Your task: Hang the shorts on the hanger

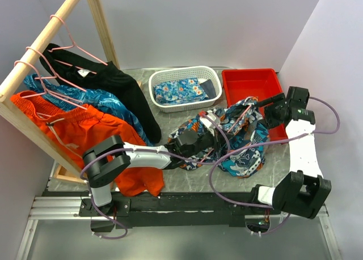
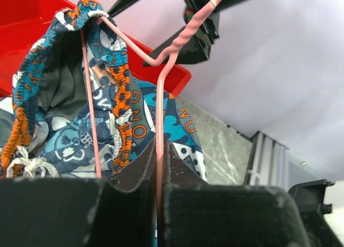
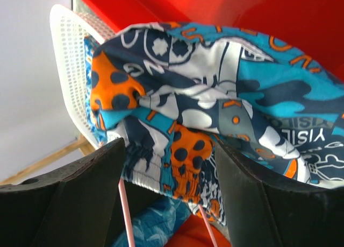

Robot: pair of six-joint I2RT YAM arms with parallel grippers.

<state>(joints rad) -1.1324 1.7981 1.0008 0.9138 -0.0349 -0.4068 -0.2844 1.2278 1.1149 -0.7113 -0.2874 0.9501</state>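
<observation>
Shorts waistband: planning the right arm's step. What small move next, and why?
Probably close the right gripper on the shorts: their waistband sits between its open jaws, while the left gripper pinches the pink hanger threaded inside the waist.

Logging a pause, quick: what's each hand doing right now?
Left hand: closed on the pink wire hanger.
Right hand: open, straddling the shorts.
</observation>
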